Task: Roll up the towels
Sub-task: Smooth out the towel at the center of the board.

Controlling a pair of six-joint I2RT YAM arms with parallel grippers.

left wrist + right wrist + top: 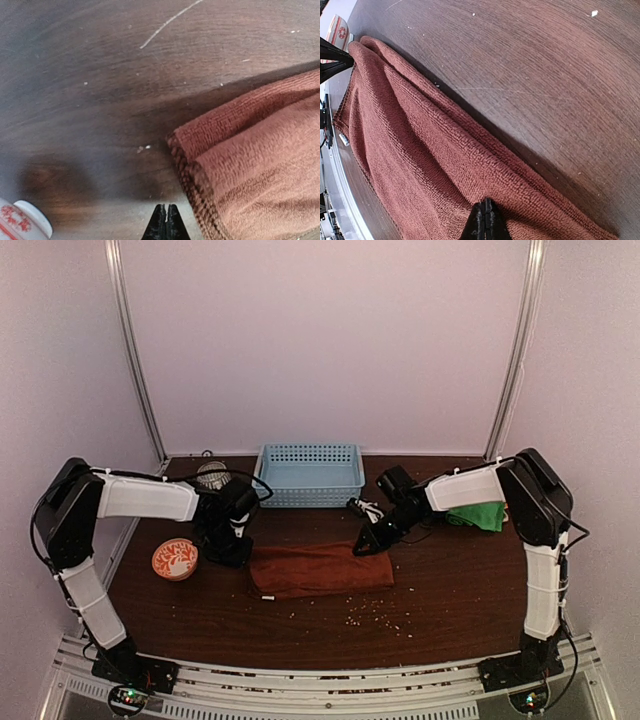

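Left arm: we see it bent low and reaching inward, its gripper [166,221] pressed together and empty, just beside the rust-red towel's [320,568] left end.
Right arm: reaching inward, its gripper [485,219] pressed together at the towel's far right edge; we cannot tell if it pinches cloth.
Towel: flat on the table [450,590].

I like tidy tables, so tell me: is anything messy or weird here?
Yes. Pale crumbs are scattered on the brown table between the rust-red towel and the near edge, like something spilled. The green towel lies rolled up at the right.
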